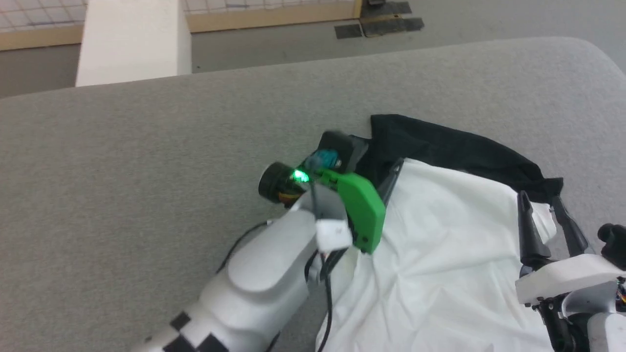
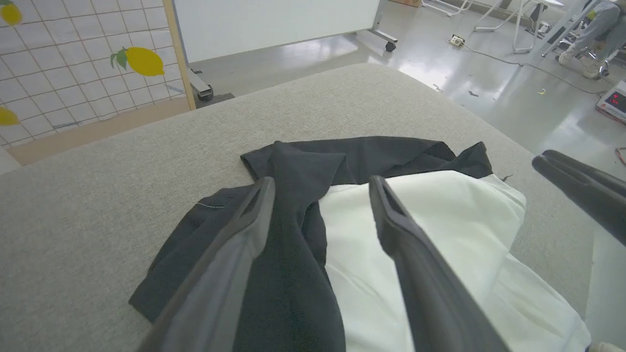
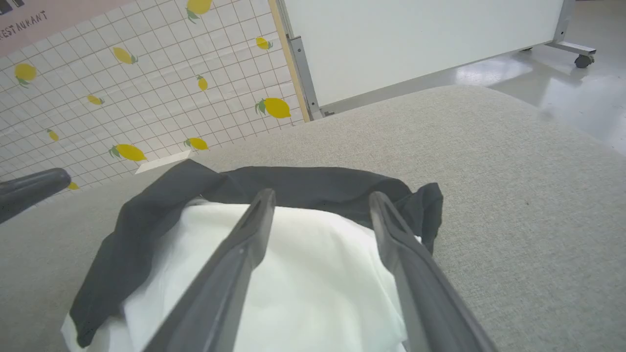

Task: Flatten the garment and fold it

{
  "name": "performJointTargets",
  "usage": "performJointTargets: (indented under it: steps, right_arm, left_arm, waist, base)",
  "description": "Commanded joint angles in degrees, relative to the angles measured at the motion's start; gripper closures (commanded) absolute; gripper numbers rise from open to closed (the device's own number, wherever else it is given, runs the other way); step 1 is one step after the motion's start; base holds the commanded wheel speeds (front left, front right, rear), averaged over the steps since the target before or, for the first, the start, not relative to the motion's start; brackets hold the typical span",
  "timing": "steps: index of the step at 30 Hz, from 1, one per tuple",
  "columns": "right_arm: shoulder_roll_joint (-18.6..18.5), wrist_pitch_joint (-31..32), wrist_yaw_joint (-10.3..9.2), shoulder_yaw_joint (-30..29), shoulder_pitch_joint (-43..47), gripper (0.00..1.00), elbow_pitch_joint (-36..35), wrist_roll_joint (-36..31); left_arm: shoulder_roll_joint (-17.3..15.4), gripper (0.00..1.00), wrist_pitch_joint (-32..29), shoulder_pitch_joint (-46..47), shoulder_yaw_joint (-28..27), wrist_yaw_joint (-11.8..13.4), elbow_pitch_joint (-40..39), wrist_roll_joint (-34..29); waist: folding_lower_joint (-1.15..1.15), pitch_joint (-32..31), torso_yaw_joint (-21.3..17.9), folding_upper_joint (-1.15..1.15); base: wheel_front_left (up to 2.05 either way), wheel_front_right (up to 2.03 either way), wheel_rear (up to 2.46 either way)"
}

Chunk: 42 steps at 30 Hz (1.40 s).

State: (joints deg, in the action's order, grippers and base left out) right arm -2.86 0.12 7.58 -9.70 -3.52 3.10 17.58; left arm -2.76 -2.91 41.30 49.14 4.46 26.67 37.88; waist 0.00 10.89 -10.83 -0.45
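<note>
The garment (image 1: 440,234) lies bunched on the grey table, its white body crumpled and a black sleeve (image 1: 455,146) folded along its far edge. My left gripper (image 1: 376,164) hovers at the garment's left side. In the left wrist view its fingers (image 2: 259,205) stand open over the black sleeve (image 2: 293,176) and white cloth (image 2: 440,220), holding nothing. My right gripper (image 1: 545,215) is open at the garment's right edge. Seen from the right wrist, the right gripper (image 3: 322,198) has its fingers spread above the white body (image 3: 313,274), with nothing held.
The grey padded table (image 1: 146,171) stretches wide to the left and behind the garment; its rounded corner is at the far right. A white panel (image 1: 132,39) stands beyond the far edge. Grey floor lies past the table.
</note>
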Motion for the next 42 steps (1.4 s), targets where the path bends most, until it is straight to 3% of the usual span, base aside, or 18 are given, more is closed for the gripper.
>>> performJointTargets:
  steps: [1,6,12,13,14,15,19,21,29,35,42]
  right_arm:
    - [-0.02,-0.41,-0.09,0.5,-0.76,0.0,-0.26,0.49]
    - [-0.02,-1.13,-0.09,1.95,-1.5,0.0,0.64,1.42]
    - [-0.02,-2.07,-0.09,2.28,-1.91,0.0,1.51,1.81]
    - [-0.02,-2.13,-0.09,2.35,-1.96,0.0,1.61,1.82]
    - [-0.02,-2.26,-0.09,2.43,-2.09,0.0,1.78,2.0]
    - [-0.02,-2.36,-0.09,2.48,-2.2,0.0,1.9,2.02]
    - [-0.02,-2.57,-0.09,2.44,-2.42,0.0,1.97,1.95]
    - [-0.02,-2.5,-0.09,2.19,-2.44,0.0,2.02,1.82]
    - [-0.02,-1.62,-0.09,1.25,-1.73,0.0,1.36,1.17]
    - [-0.02,-0.38,-0.09,-0.25,-0.39,0.0,-0.01,0.38]
    - [-0.02,1.2,-0.09,-1.1,1.44,0.0,-2.1,0.2]
  left_arm:
    - [-0.11,0.0,-1.23,2.4,1.07,0.97,1.45,1.15]
    - [-0.11,0.0,-9.08,9.25,5.76,4.56,8.18,5.48]
    - [-0.11,0.0,-13.75,13.53,8.81,5.86,11.88,8.7]
    - [-0.11,0.38,-14.14,13.98,9.26,5.78,12.24,9.04]
    - [-0.11,0.9,-14.4,14.45,9.72,5.68,12.61,9.48]
    - [-0.11,1.0,-14.46,14.72,9.99,5.54,12.84,9.9]
    - [-0.11,1.0,-13.37,15.36,10.86,4.74,13.5,11.61]
    - [-0.11,1.0,-10.03,15.46,10.09,4.58,13.02,12.5]
    - [-0.87,1.0,9.91,13.32,2.27,4.9,8.61,15.57]
    - [-7.8,1.0,17.2,4.44,-6.17,7.04,-1.56,17.55]
    - [-18.59,1.0,17.85,-16.94,-16.68,14.42,-17.17,19.69]
  waist:
    - [0.0,2.34,-2.61,0.43]
    - [0.0,4.02,-4.72,0.43]
    - [0.0,4.91,-5.11,0.43]
    - [0.0,4.96,-5.08,0.43]
    - [0.0,4.97,-5.02,0.43]
    - [0.0,4.93,-4.96,0.43]
    - [0.0,4.46,-4.24,0.43]
    - [0.0,4.09,-3.69,0.43]
    - [0.0,1.33,-0.82,0.43]
    - [0.0,-1.37,2.09,0.43]
    - [0.0,-3.42,5.13,0.43]
  base:
    - [0.0,0.0,0.0]
    - [0.0,0.0,0.0]
    - [0.0,0.0,0.0]
    - [0.0,0.0,0.0]
    - [0.0,0.0,0.0]
    - [0.0,0.0,0.0]
    - [0.0,0.0,0.0]
    - [0.0,0.0,0.0]
    - [0.0,0.0,0.0]
    - [0.0,0.0,0.0]
    - [0.0,0.0,0.0]
